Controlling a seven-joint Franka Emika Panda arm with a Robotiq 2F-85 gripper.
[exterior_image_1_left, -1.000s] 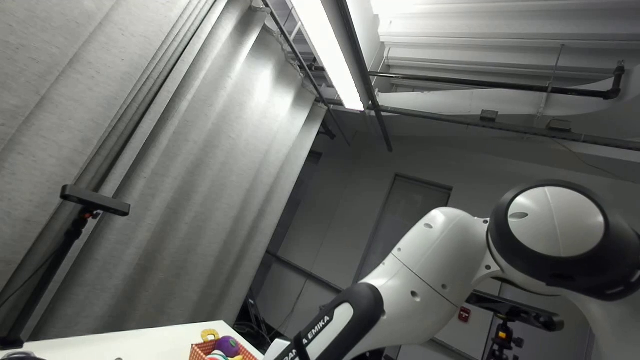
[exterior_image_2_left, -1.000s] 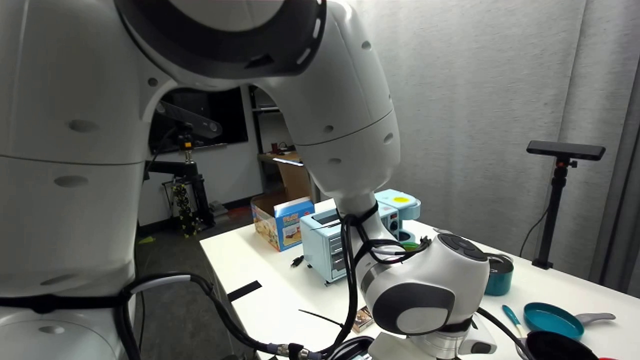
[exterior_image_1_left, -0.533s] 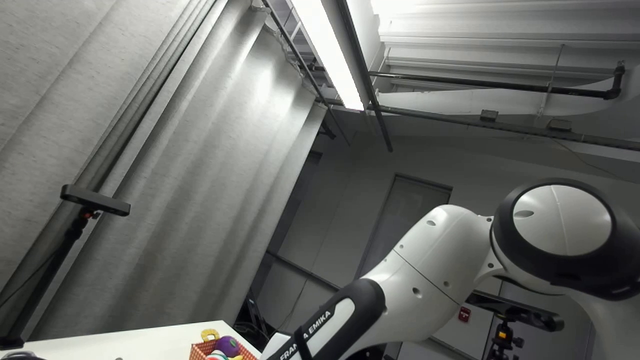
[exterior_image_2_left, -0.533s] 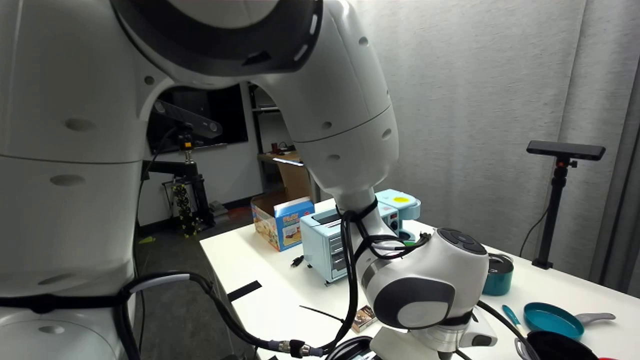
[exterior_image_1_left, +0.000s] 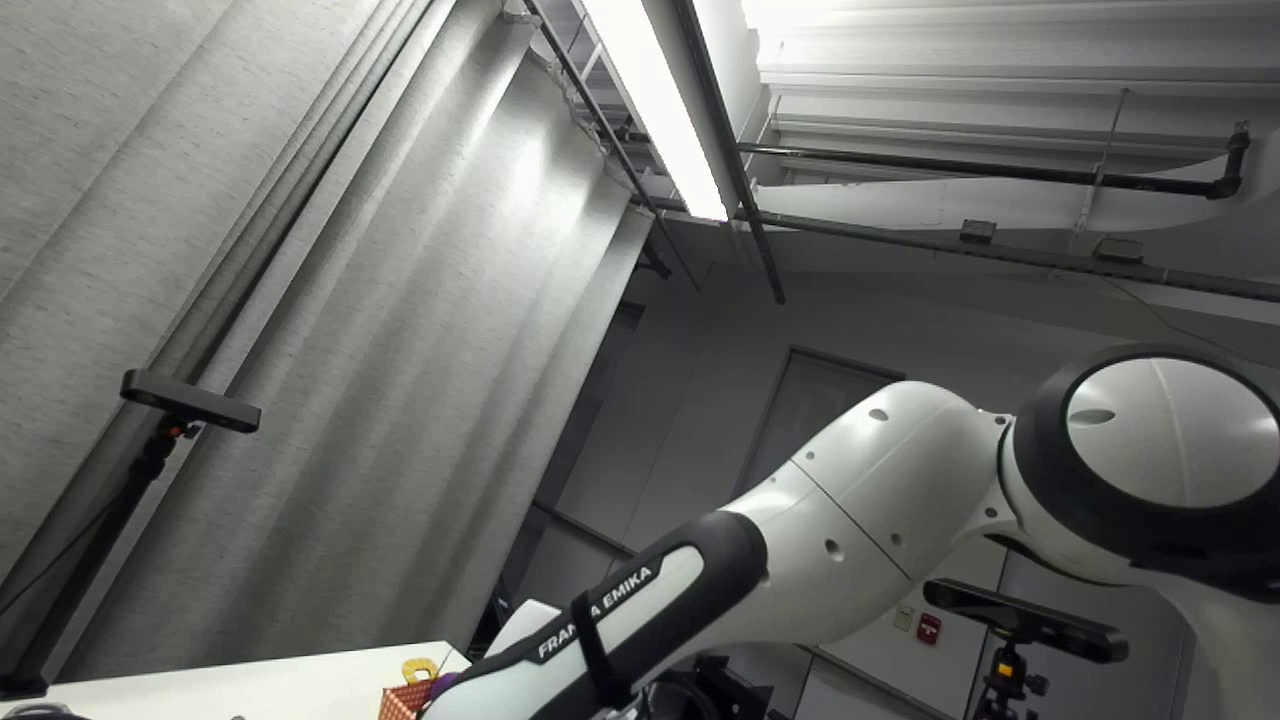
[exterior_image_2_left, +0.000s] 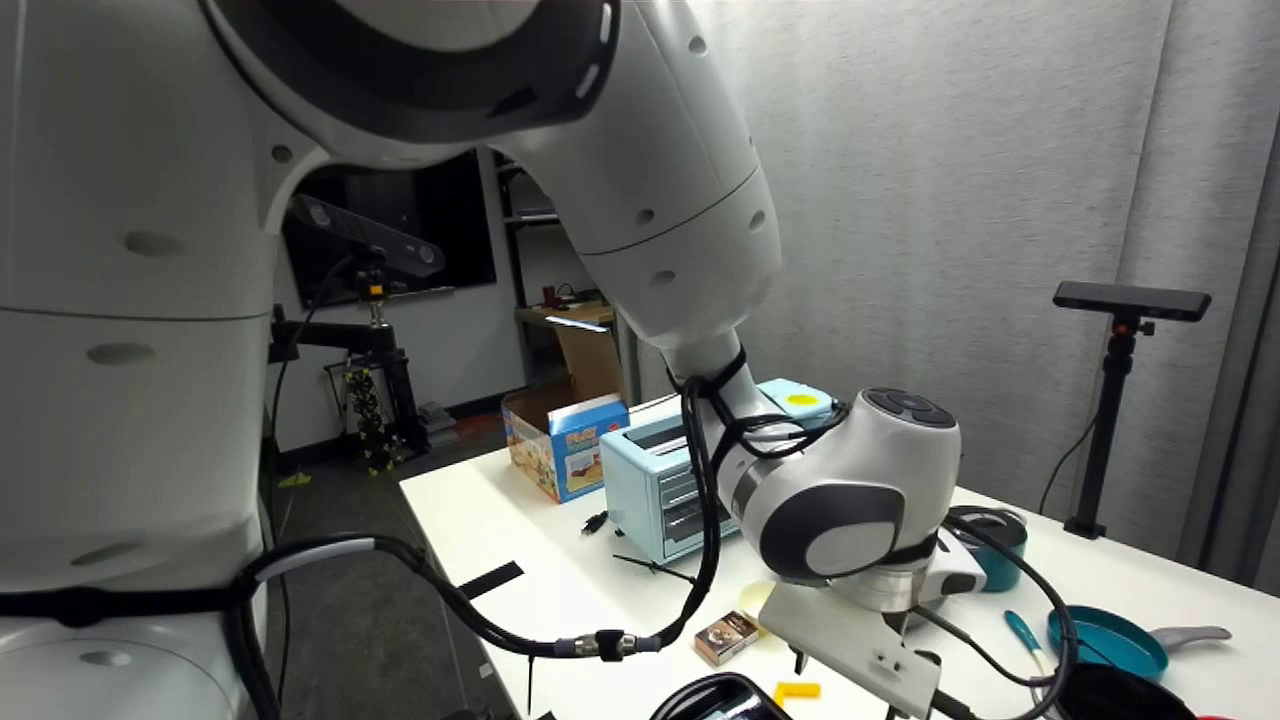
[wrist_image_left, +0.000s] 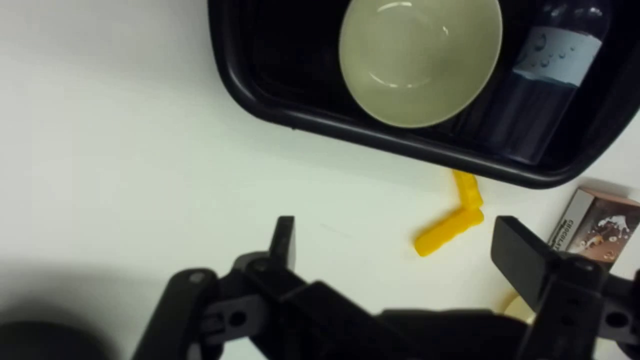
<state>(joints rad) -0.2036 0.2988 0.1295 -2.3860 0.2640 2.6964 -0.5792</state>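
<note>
Spread wide, the black two-fingered gripper (wrist_image_left: 392, 240) frames two slim yellow plastic-looking sticks (wrist_image_left: 445, 232) between its fingers (wrist_image_left: 522, 260) in the wrist view. Both lie on the white tabletop (wrist_image_left: 150, 165) just outside the long rim of the black rounded-corner tray (wrist_image_left: 320, 121); a brown-and-white chocolate carton (wrist_image_left: 596, 227) sits by that tray's corner. Only the wrist view shows the pale green round bowl (wrist_image_left: 420, 60) inside the tray, next to a dark, blue-labelled bottle (wrist_image_left: 547, 75). Well apart from the tray, an exterior view adds a light-blue box-shaped toaster oven (exterior_image_2_left: 630, 500) and a teal round frying pan (exterior_image_2_left: 1105, 638). One stick's long axis runs steeply to the tray's rim; the other's slants away from the tray, their ends meeting in a bend.
</note>
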